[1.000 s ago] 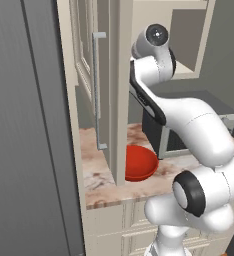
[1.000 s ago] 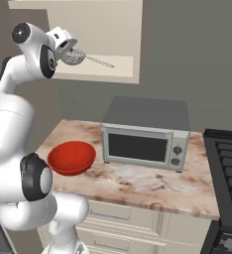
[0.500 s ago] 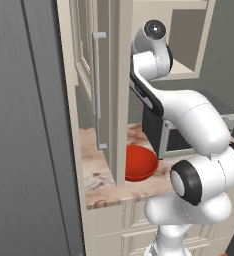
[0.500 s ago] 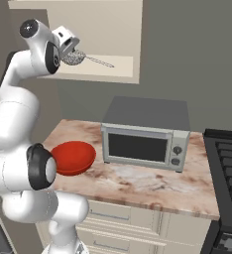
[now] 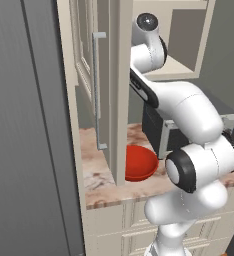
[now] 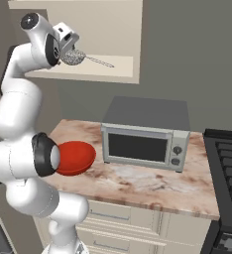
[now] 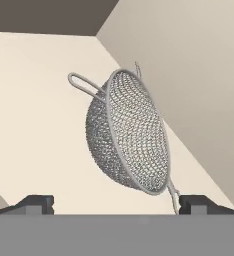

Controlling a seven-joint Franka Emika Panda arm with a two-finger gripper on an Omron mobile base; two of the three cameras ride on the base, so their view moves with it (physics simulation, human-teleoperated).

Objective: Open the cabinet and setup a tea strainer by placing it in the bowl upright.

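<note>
Reaching for the tea strainer point(image 7: 126, 132) in the open cabinet point(image 5: 111, 90)
Tool point(image 7: 116, 202) spread wide, holding nothing; best centre the rim between the fingertips point(image 7: 36, 202) before pinching.

We're in a rendered home kitchen. Marble-look counter point(image 6: 138, 181) over cream drawer fronts point(image 6: 113, 223), grey microwave point(image 6: 145, 134) on it, stove point(image 6: 227, 163) at the right edge. Cream wall cabinet point(image 5: 96, 75) above, door swung open, bar handle point(image 5: 96, 90) on it. Red bowl point(image 6: 76, 158) on the counter, tall grey panel point(image 5: 29, 125) at left.
</note>
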